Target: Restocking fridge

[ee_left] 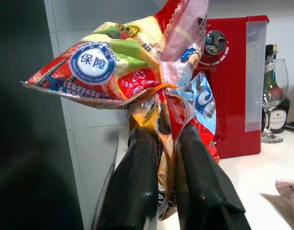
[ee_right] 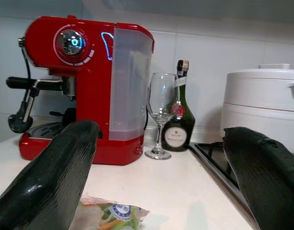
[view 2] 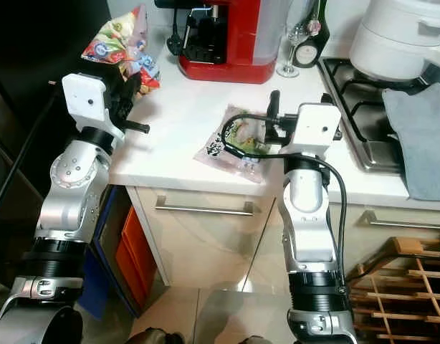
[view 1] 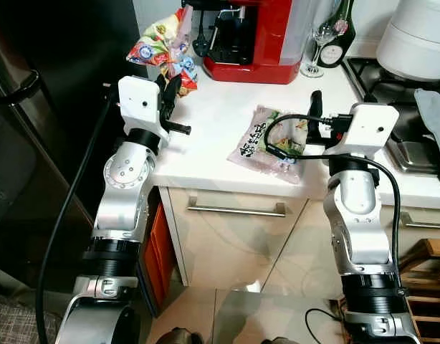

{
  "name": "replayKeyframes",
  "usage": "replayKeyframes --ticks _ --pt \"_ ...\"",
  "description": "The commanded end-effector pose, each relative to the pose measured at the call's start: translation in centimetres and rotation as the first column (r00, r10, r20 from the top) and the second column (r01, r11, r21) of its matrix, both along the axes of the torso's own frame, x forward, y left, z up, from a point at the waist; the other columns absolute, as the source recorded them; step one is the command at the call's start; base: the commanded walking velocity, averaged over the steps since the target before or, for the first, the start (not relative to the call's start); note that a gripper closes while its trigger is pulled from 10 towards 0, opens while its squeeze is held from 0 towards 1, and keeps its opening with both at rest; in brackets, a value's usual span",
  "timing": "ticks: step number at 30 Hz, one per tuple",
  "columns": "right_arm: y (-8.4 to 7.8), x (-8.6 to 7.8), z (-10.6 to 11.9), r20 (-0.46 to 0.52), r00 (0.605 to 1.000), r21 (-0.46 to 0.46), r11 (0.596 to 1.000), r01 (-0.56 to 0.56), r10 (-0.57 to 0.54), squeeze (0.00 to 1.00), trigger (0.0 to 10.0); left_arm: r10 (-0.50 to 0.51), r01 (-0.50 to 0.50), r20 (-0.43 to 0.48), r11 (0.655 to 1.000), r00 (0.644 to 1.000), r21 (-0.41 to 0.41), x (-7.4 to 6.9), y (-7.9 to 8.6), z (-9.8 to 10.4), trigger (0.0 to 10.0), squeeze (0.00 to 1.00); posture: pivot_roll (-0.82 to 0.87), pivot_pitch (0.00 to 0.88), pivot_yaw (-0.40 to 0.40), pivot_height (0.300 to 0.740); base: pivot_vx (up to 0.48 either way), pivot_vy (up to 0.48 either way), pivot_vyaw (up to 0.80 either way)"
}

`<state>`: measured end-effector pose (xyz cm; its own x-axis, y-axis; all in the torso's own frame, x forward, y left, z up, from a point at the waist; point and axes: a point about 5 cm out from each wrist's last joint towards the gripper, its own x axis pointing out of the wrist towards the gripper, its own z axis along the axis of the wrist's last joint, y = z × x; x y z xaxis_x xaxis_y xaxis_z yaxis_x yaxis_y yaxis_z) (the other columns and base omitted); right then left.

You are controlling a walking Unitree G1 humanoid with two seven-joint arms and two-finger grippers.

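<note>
While the left gripper [ee_left: 167,158] has its fingers clamped on a colourful snack bag [view 1: 161,44] lifted at the desk's [view 1: 213,115] far left beside the dark fridge [view 1: 34,107], nothing looks stocked yet, and the right gripper [ee_right: 161,177], fingers apart, hovers to the right of the vegetable packet [view 1: 266,140] lying on the desk.

Glossy film, gloss plastic, matt stone-like top.
Your snack bag [ee_left: 132,67] is crinkled shiny film; the coffee machine [ee_right: 84,91] is glossy red plastic; the worktop [view 1: 220,122] looks smooth, matt white.

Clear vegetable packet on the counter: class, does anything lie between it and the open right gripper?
Nothing visible does. The right gripper hovers open to the right of the vegetable packet, bare worktop around it; the wine glass and coffee machine stand farther back.
</note>
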<state>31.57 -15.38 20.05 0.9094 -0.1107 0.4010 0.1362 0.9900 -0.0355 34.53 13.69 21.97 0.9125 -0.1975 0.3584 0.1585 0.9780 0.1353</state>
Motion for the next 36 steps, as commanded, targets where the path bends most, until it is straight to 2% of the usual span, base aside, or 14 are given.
replayKeyframes --ticks 1,10,29,34,36 --pt "0.0 0.0 -0.3 -0.002 1.000 -0.019 1.000 0.005 -0.005 0.00 10.0 0.001 -0.001 0.034 1.000 0.999 0.005 0.2 -0.5 0.9 10.0 0.00 -0.05 0.000 0.027 0.740 -0.255 0.000 0.00" --pt "-0.4 0.4 -0.5 -0.025 1.000 -0.037 0.999 0.007 -0.008 0.00 10.0 -0.010 0.010 0.036 1.000 0.999 -0.004 0.2 -1.0 0.8 10.0 0.00 -0.05 0.000 0.017 0.740 -0.295 0.000 0.00" --pt "0.4 0.5 -2.1 -0.087 0.996 -0.047 0.999 -0.026 0.022 0.00 10.0 -0.025 0.025 0.025 1.000 0.999 -0.004 0.3 -1.0 0.5 10.0 0.00 -0.05 0.000 0.018 0.740 -0.301 0.000 0.00" --pt "1.0 0.4 -2.5 -0.104 0.994 -0.040 0.998 -0.046 0.042 0.00 10.0 -0.025 0.025 0.017 1.000 1.000 0.008 0.1 -0.8 0.2 10.0 0.00 -0.04 0.000 0.016 0.740 -0.059 0.000 0.00" --pt "1.7 0.2 -3.0 -0.121 0.990 -0.037 0.996 -0.076 0.071 0.00 10.0 -0.020 0.020 -0.001 1.000 1.000 -0.010 -0.3 -0.4 -0.2 10.0 0.00 -0.03 0.000 0.007 0.740 0.000 0.000 0.00"
